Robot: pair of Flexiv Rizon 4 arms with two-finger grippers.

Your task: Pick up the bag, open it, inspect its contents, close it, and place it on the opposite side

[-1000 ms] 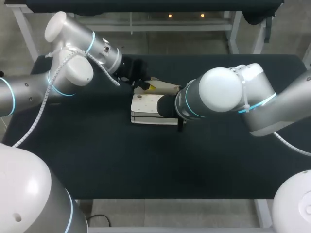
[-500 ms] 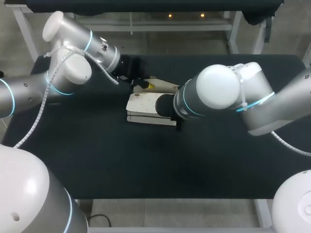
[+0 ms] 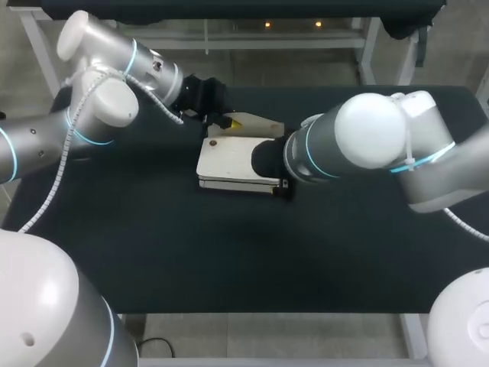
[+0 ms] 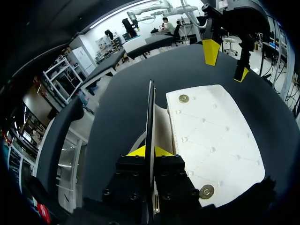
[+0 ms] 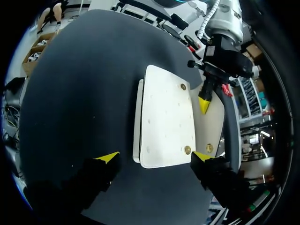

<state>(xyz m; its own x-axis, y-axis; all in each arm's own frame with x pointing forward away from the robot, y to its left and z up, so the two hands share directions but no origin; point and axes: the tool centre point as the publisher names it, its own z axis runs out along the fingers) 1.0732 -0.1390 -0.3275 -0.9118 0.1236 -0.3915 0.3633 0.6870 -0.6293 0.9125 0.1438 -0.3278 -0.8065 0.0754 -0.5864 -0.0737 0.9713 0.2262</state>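
Note:
A white quilted bag (image 3: 228, 160) with brass snaps lies flat mid-table, its flap (image 3: 258, 124) turned back on the far side. My left gripper (image 4: 151, 151) is shut on the flap (image 4: 150, 112), which shows edge-on between its yellow tips. The bag's body (image 4: 213, 140) lies beside it. My right gripper (image 5: 155, 157) hangs open over the bag (image 5: 166, 112), its fingertips (image 5: 108, 157) spread wide and not touching it. In the head view the right arm (image 3: 328, 149) hides most of its own fingers. The left gripper (image 5: 205, 104) is seen at the flap (image 5: 212, 124).
The black table (image 3: 229, 252) carries nothing else. Both arms meet over its middle, the left arm (image 3: 99, 99) from the far left corner. The table's far edge lies close behind the left gripper (image 3: 220, 116).
My right gripper has opened and let go of the bag, and its arm drew slightly right. My left gripper moved back with the flap, and the bag shifted a little left and away.

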